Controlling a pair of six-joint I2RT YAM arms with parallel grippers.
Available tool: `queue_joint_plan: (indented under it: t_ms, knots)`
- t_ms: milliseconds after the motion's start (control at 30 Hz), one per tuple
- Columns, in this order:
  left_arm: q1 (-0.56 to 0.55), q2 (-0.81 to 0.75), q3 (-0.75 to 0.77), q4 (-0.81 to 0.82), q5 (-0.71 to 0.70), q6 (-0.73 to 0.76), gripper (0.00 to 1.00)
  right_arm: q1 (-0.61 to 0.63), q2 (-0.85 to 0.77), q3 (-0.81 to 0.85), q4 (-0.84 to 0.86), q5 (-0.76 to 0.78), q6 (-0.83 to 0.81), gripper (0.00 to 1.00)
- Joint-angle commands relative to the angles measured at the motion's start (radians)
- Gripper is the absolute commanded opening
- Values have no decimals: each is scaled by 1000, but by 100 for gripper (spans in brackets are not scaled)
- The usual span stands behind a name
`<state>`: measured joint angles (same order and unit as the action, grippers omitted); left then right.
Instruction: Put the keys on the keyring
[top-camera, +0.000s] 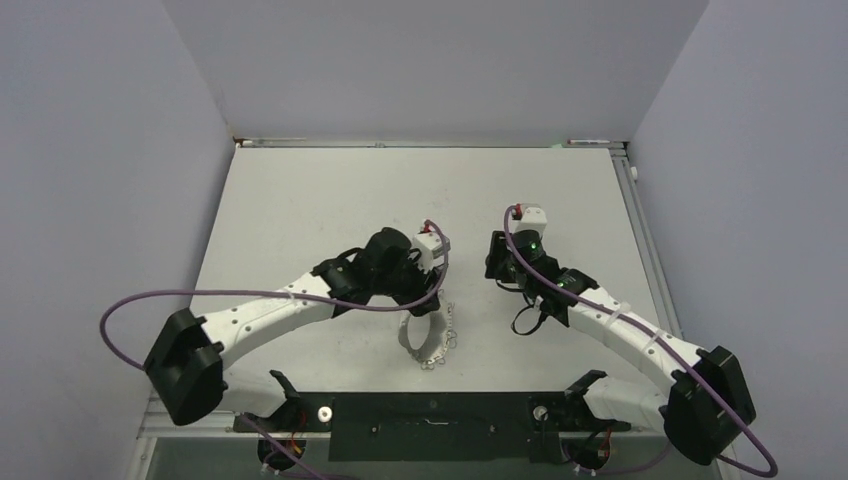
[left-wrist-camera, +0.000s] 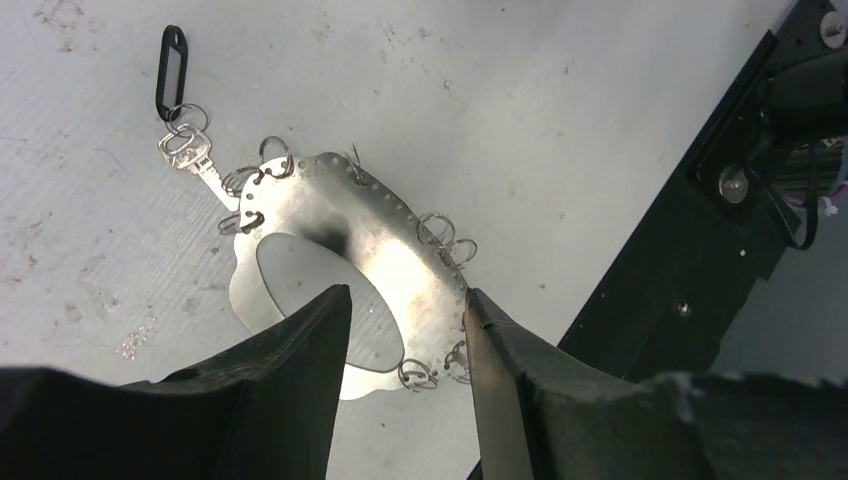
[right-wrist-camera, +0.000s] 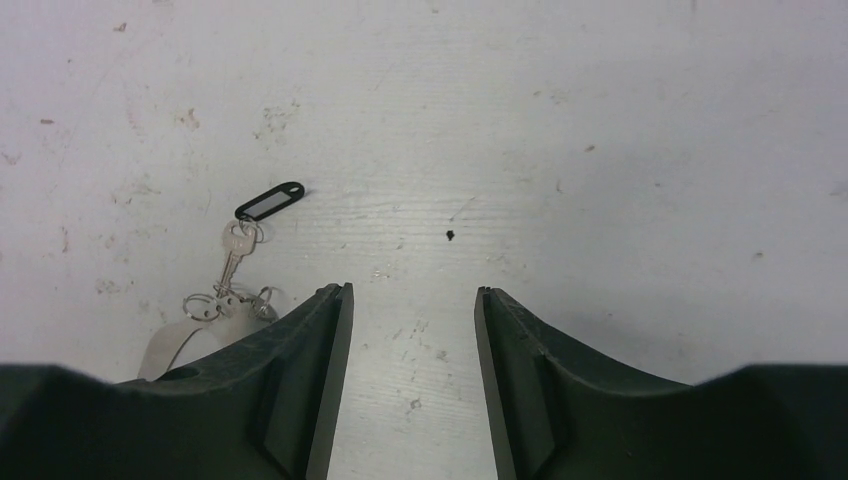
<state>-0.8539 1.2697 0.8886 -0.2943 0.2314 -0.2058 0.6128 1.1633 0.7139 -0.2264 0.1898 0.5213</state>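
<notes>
The keyring (left-wrist-camera: 400, 270) is a flat, shiny silver oval hoop with small loops along its rim, lying on the white table; it also shows in the top view (top-camera: 428, 342). A small silver key (left-wrist-camera: 192, 155) with a black tag (left-wrist-camera: 172, 70) lies at the hoop's far-left rim, its tip touching the small loops there. Whether it is threaded on, I cannot tell. My left gripper (left-wrist-camera: 408, 310) is open above the hoop, its jaws well clear of it. My right gripper (right-wrist-camera: 412, 300) is open and empty over bare table, right of the key (right-wrist-camera: 236, 250).
A black mounting bar (top-camera: 430, 415) runs along the table's near edge, close to the keyring, and shows at the right of the left wrist view (left-wrist-camera: 700, 230). Grey walls enclose the table on three sides. The table surface (top-camera: 330, 200) is scuffed white.
</notes>
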Motion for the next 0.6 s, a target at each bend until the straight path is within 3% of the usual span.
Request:
queue_joint_plan:
  t_ms: [0, 300, 567]
  knots:
    - [-20, 158, 167, -85, -30, -8, 42, -28, -87, -7, -49, 96, -4, 50]
    - [-57, 427, 327, -149, -52, -9, 36, -58, -187, -18, -100, 99, -30, 51]
    - [-65, 534, 368, -119, -72, -27, 33, -64, -192, -18, -94, 69, -39, 51]
